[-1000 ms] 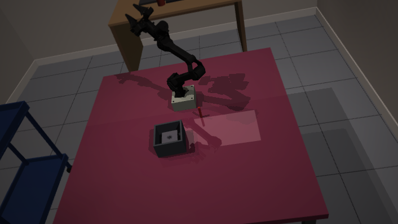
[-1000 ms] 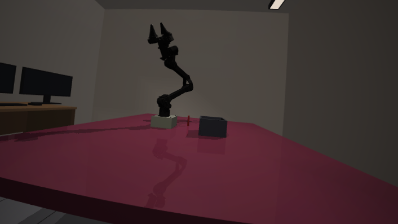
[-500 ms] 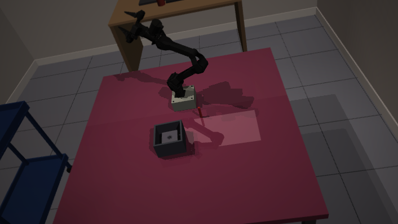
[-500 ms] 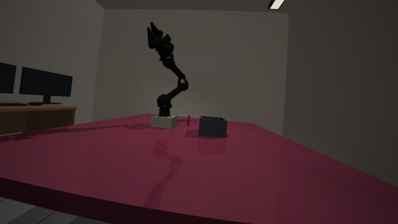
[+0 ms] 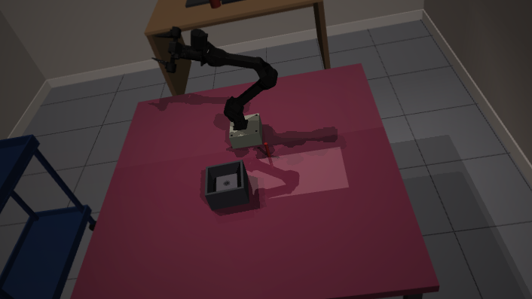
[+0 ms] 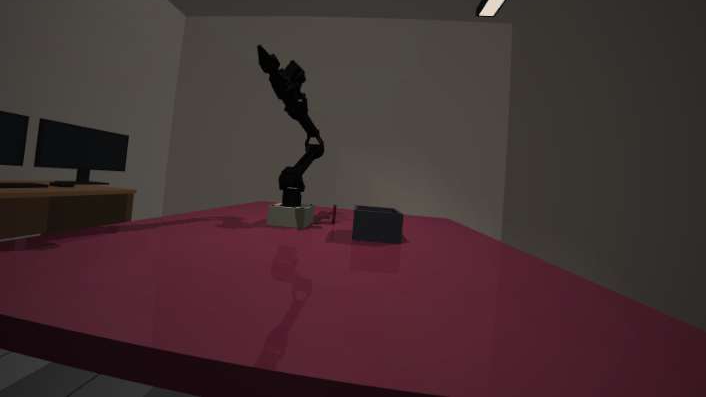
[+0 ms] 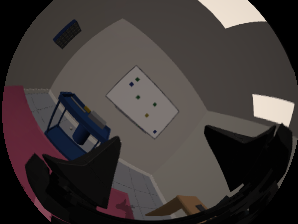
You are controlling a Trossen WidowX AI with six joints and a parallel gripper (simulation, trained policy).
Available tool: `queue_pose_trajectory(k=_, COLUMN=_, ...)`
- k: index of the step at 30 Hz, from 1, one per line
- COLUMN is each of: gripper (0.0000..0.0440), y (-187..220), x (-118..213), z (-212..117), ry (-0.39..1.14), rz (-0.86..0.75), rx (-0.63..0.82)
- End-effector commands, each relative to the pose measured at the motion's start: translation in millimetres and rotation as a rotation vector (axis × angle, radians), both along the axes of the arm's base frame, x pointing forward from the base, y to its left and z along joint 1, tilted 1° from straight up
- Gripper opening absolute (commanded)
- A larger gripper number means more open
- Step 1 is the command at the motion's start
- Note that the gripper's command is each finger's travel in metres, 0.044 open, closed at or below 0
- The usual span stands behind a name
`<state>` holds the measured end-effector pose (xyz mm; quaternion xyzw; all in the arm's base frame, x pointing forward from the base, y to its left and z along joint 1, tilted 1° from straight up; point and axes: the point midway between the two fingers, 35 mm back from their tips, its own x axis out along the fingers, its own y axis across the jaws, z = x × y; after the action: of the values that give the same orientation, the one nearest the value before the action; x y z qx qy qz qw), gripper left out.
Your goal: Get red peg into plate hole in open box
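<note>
- So the slim red cylindrical peg (image 5: 267, 149) (image 6: 334, 214) is standing upright on the glossy crimson rectangular table (image 5: 251, 248) (image 6: 333, 309) (image 7: 14, 125), near the pale boxy arm base (image 5: 246, 140) (image 6: 283, 216). Upright is handy, I reckon: a grip up high would leave its lower end free for the hole.
- The black two-fingered claw (image 5: 171, 49) (image 6: 264, 53) (image 7: 163, 136) has its fingers wide apart with nothing between them. Makes sense, since there's no peg up there to hold.
- It's high up and well away from the peg, pointing off toward the room, so grabbing looks like the step still to do. Probably needs to swing round and point down first.
- The dark grey open-topped square box (image 5: 229, 199) (image 6: 377, 225) sits near the peg, so the carry should be short.
- Inside, the light grey square plate (image 5: 232, 178) lies at the bottom, its hole facing up. Those walls might crowd wide fingers, imo.
</note>
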<state>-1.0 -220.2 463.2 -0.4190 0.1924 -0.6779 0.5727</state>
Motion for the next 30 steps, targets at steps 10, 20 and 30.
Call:
queue_pose_trajectory(k=10, gripper=0.044, y=-21.4, x=49.8, z=-58.7, ry=-0.211, rz=0.225, rx=0.305)
queue_pose_trajectory(k=20, gripper=0.044, y=-16.0, x=97.7, z=-106.4, ry=-0.343, rz=0.371, rx=0.576)
queue_pose_trajectory(k=30, gripper=0.044, y=11.5, x=145.5, z=-153.7, ry=-0.441, rz=0.471, rx=0.877)
